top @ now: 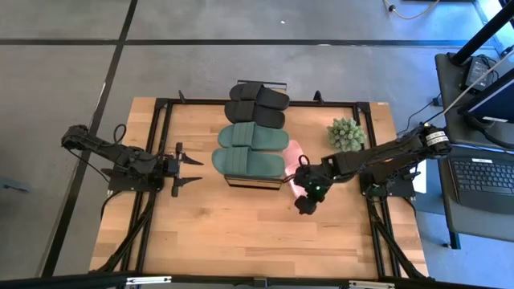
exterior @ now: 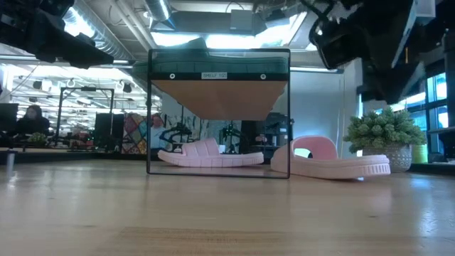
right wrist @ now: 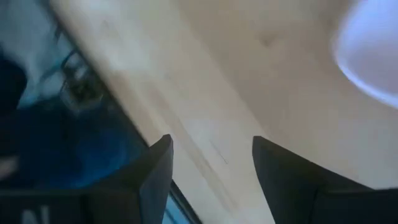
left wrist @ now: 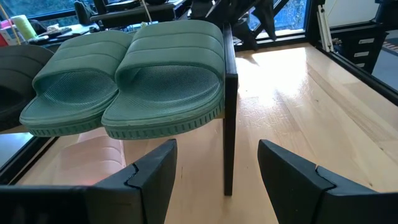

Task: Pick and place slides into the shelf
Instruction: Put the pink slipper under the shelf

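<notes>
The shelf stands mid-table. On its top board lie the black pair at the far end and the dark green pair at the near end; the green pair fills the left wrist view. One pale pink slide lies sole down on the table under them. The other pink slide lies sole down on the table just right of the shelf. My right gripper hovers open over the near end of that slide. My left gripper waits open left of the shelf.
A potted green plant stands on the table to the right of the shelf, close behind my right arm. Bare tabletop stretches along the near side. A desk with a laptop stands beyond the table's right edge.
</notes>
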Motion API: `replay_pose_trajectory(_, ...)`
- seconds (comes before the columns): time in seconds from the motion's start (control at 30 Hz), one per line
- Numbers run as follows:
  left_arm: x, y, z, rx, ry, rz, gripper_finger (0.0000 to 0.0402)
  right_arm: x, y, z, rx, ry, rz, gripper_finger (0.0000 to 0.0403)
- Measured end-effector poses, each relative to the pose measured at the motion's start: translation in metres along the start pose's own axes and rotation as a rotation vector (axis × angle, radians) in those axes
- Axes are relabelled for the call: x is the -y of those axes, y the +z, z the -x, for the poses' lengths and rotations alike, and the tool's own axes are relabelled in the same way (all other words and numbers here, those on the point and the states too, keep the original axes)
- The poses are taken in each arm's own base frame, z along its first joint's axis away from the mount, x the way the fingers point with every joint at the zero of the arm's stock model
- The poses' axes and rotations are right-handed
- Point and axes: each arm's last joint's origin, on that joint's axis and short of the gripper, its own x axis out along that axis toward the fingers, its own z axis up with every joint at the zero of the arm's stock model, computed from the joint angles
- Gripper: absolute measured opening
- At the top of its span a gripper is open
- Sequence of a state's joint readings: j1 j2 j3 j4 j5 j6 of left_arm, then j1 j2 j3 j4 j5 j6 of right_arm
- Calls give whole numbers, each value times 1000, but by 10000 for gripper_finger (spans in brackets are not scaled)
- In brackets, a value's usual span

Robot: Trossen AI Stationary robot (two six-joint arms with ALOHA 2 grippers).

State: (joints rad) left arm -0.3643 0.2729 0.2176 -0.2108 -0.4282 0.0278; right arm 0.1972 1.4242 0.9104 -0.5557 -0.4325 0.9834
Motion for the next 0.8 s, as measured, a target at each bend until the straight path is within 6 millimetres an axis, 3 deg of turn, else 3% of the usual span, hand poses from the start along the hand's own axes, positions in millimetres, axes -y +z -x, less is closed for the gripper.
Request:
replay_pose_trajectory(0.37, 0, 0, 0, -1, -3, 53, 216, 2, -30, -11, 287, -270, -583, 218)
replay_pose_trajectory(0.6, 0, -6, 0, -56, -4, 28, 216, -1, -45, -15, 523, -280, -755, 218)
replay_pose_trajectory(0.8, 0, -11, 1, -105, -4, 8, 216, -2, -47, -16, 558, -272, -788, 218)
